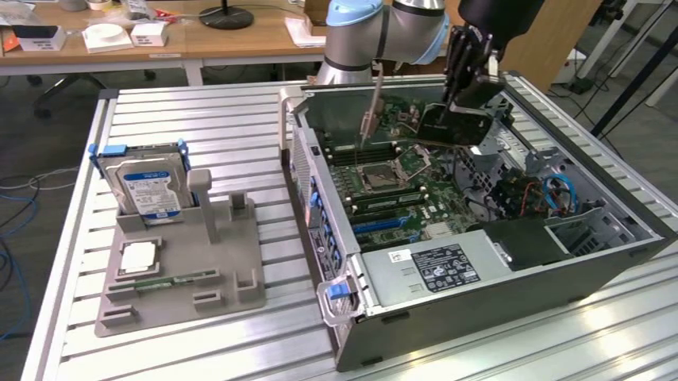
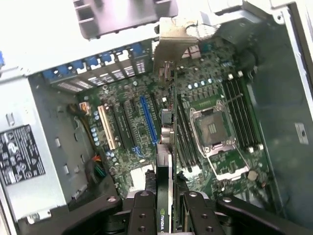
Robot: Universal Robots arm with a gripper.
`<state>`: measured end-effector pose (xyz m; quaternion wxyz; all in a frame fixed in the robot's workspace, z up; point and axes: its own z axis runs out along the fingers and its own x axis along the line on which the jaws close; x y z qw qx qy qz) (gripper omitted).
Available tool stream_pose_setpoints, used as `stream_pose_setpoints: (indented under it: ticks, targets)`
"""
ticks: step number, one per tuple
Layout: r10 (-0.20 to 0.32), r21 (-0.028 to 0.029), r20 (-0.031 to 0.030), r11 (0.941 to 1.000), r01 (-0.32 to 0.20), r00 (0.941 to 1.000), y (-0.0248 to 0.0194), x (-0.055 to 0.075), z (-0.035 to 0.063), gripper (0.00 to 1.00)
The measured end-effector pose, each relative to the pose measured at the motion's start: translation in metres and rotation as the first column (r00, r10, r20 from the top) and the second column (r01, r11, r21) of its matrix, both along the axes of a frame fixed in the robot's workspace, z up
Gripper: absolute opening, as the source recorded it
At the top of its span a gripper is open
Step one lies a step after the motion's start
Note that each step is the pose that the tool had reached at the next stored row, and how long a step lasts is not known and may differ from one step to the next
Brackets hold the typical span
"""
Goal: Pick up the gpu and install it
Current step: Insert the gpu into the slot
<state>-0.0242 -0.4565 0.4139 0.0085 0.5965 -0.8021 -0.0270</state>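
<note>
1 of 2 steps is looking done: the claw is gripping the gpu, the blue slot beneath sitting empty

The hand held the gpu over the open case, at one o'clock. A hard drive stood at nine o'clock.
</note>
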Motion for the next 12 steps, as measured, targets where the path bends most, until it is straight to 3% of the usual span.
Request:
stream_pose_setpoints:
  ticks: [6,12]
  targets:
    - [0.109,0.0000,0.0000,0.9940,-0.109,0.9940,0.0000,0.0000,0.0000,0.26]
    - [0.214,0.0000,0.0000,0.9768,-0.214,0.9768,0.0000,0.0000,0.0000,0.26]
